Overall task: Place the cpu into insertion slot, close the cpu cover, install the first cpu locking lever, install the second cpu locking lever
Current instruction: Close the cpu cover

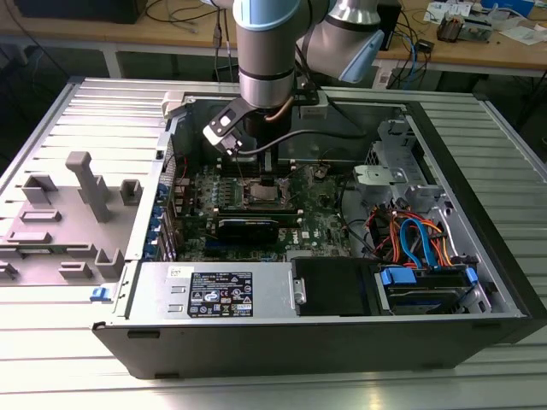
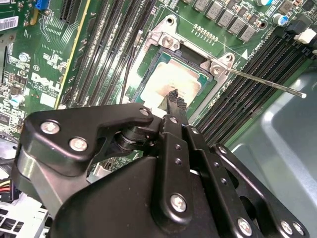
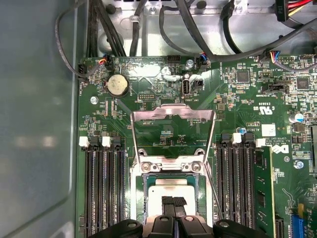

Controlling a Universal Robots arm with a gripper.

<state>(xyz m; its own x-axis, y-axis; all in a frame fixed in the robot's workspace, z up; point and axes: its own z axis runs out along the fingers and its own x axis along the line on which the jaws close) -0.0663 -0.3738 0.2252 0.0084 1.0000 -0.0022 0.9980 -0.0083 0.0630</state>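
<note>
The cpu [image 3: 173,190], a flat square with a dull silver top, lies in the insertion slot [image 3: 145,198] on the green board; it also shows in the second wrist view [image 2: 181,79]. My gripper [image 3: 174,202] hovers right over the chip's middle, its two black fingertips [image 2: 173,95] pressed together with nothing between them. The cpu cover [image 3: 173,113], a thin silvery frame, stands swung open away from the slot on its hinge. One thin locking lever [image 2: 262,82] sticks out free beside the socket. In the exterior view the gripper [image 1: 263,173] hangs just above the socket [image 1: 260,193].
Long black memory slots [image 3: 101,188] flank the socket on both sides. Black cables [image 3: 188,25] run along the case wall beyond the board. A grey metal case wall [image 3: 34,124] rises close by. A power supply [image 1: 218,290] and a drive bay with blue and orange cables [image 1: 419,239] fill the case's near side.
</note>
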